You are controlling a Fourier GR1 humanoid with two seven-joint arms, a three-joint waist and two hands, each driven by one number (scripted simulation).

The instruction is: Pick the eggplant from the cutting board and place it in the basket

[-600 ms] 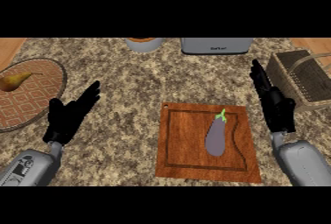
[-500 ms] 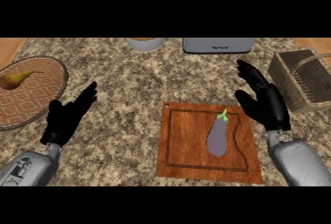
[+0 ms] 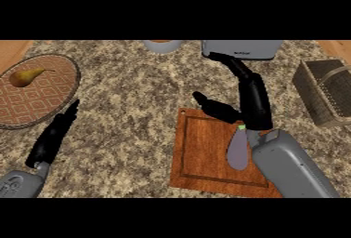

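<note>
Head view. The long purple eggplant [image 3: 238, 151] lies on the reddish-brown wooden cutting board [image 3: 205, 148], its green stem end just under the right hand's wrist. The black right hand [image 3: 250, 95] extends beyond the stem, fingers bent to the left, thumb spread; it holds nothing, judged an approach not yet lined up for grasping. The woven brown wicker basket [image 3: 322, 95] stands apart at the right edge, path unobstructed. The black left hand [image 3: 53, 135] rests open at lower left. A yellow pear [image 3: 24, 76] lies on a patterned round plate [image 3: 51, 100].
</note>
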